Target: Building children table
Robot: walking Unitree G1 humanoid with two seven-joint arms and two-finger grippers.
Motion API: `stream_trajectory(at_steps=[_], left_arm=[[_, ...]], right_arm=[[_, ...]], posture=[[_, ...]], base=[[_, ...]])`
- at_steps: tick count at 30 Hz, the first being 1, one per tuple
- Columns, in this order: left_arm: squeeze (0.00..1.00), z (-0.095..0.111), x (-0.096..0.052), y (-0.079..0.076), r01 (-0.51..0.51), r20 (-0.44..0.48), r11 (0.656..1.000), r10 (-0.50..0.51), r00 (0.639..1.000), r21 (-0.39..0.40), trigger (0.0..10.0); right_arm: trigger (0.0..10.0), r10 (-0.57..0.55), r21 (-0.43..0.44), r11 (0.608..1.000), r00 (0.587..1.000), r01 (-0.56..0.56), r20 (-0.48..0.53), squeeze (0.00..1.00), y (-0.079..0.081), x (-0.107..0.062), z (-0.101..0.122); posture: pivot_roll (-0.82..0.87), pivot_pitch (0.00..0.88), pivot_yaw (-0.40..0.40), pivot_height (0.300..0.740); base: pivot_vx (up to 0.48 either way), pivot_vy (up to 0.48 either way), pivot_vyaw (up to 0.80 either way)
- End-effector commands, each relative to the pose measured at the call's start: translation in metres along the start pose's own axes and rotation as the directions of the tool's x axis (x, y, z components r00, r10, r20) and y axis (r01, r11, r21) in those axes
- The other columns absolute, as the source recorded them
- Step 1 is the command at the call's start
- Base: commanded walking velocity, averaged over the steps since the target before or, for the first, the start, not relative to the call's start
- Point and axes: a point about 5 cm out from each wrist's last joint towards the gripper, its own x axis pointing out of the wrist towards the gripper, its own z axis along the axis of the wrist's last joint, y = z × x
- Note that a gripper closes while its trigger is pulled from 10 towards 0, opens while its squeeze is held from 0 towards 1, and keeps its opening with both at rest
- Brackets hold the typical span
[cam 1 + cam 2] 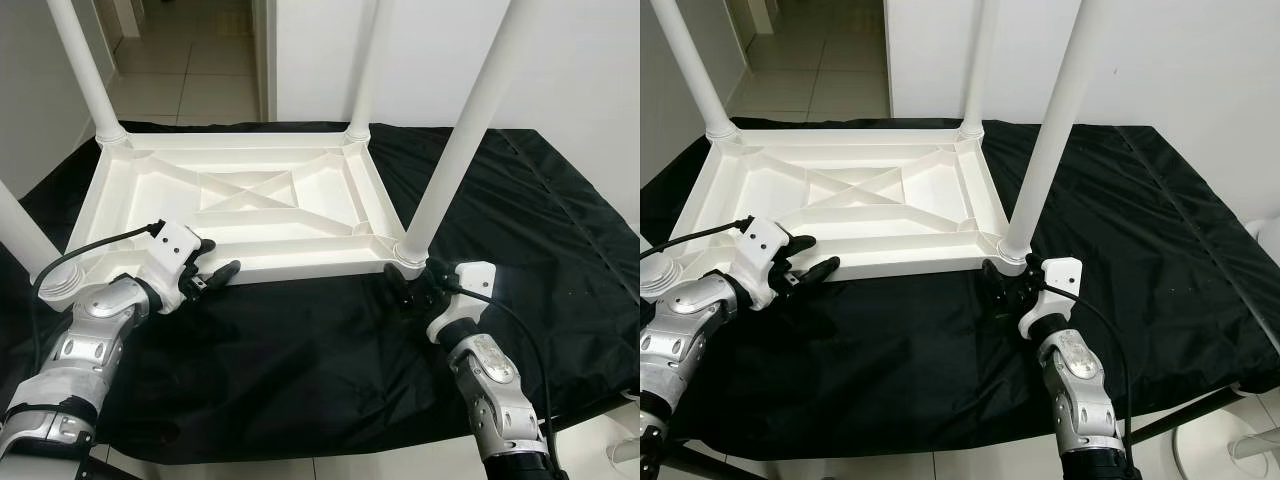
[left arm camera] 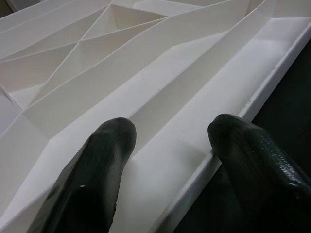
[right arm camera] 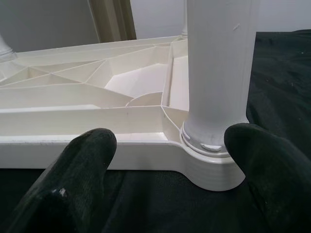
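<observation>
Upside down, the white table [image 1: 250,205] lies on a black cloth [image 1: 330,350] that covers the counter, its ribbed underside facing up and its round white legs standing up at the corners. At far left the near-left leg [image 1: 22,232] rises out of its socket close to the left arm, and the far-left leg [image 1: 88,70] stands at the back corner. The left gripper [image 1: 208,267] is at the table's near rim, toward the left end; its fingers [image 2: 97,170] are spread, one lying over the ribbed inside of the top and the other at or just outside the rim's edge, so the rim sits between them, though whether either finger presses on the plastic cannot be told. Across the middle the underside shows a crossed rib pattern in a central panel with long troughs on either side. Further right, the far-right leg [image 1: 365,70] stands at the back corner, and the near-right leg [image 1: 460,140] rises tilted from its socket at the near-right corner. The right gripper [image 1: 405,285] is right at that corner, low on the cloth; its fingers [image 3: 82,165] are spread wide either side of the leg's base and socket, the right one overlapping the leg's base in the wrist view. Beyond the counter are a white wall and a tiled floor [image 1: 190,60] through a doorway.
</observation>
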Motion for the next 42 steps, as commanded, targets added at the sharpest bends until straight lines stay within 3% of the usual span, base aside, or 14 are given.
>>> stream_trajectory(at_steps=[1,11,19,22,24,33,36,38,42], left_arm=[[0.0,-0.011,-0.004,-0.022,0.346,-0.06,0.938,-0.345,0.937,-0.007,10.0],[0.0,-0.03,-0.001,-0.017,0.286,-0.252,0.958,-0.271,0.929,0.023,10.0],[0.0,-0.024,-0.005,-0.019,0.363,-0.217,0.932,-0.354,0.91,0.0,10.0],[0.0,-0.016,-0.005,-0.021,0.389,-0.146,0.921,-0.389,0.909,-0.031,10.0],[0.0,-0.015,-0.009,-0.028,0.445,-0.129,0.895,-0.447,0.885,-0.044,10.0],[0.0,-0.024,-0.018,-0.039,0.525,-0.194,0.851,-0.519,0.832,-0.025,10.0],[0.0,-0.026,-0.017,-0.035,0.501,-0.215,0.865,-0.491,0.844,-0.01,10.0],[0.0,-0.031,-0.005,-0.023,0.377,-0.298,0.926,-0.353,0.887,0.024,10.0],[0.0,-0.032,0.005,-0.016,0.27,-0.348,0.962,-0.241,0.906,0.039,10.0]], right_arm=[[10.0,0.002,-0.009,1.0,1.0,-0.002,-0.009,0.0,-0.001,-0.002,-0.002],[10.0,0.0,-0.011,1.0,1.0,0.0,-0.006,0.0,0.0,-0.001,-0.003],[10.0,-0.006,-0.016,1.0,1.0,0.006,-0.006,0.0,-0.001,-0.003,-0.003],[10.0,-0.009,-0.016,1.0,1.0,0.009,-0.007,0.0,-0.001,-0.003,-0.004],[10.0,-0.01,-0.015,1.0,1.0,0.01,-0.007,0.0,0.0,-0.003,-0.004],[10.0,-0.002,-0.02,1.0,1.0,0.001,-0.011,0.0,0.0,-0.003,-0.005],[10.0,-0.002,-0.027,1.0,1.0,0.001,-0.013,0.0,-0.001,-0.003,-0.005],[10.0,-0.001,-0.03,1.0,1.0,0.0,-0.012,0.0,-0.002,-0.001,-0.004],[10.0,-0.001,-0.03,1.0,1.0,0.0,-0.009,0.0,-0.001,0.0,-0.003]], posture=[[-0.06,0.064,-0.033,0.74],[-0.06,0.063,-0.022,0.74],[-0.07,0.061,-0.015,0.74],[-0.07,0.062,-0.013,0.74],[-0.06,0.06,-0.014,0.74],[-0.06,0.054,-0.022,0.74],[-0.06,0.056,-0.025,0.74],[-0.06,0.056,-0.023,0.74],[-0.06,0.056,-0.021,0.74]], base=[[0.0,0.0,0.0],[0.0,0.0,0.0],[0.0,0.0,0.0],[0.0,0.0,0.0],[0.0,0.0,0.0],[0.0,0.0,0.0],[0.0,0.0,0.0],[0.0,0.0,0.0],[0.0,0.0,0.0]])
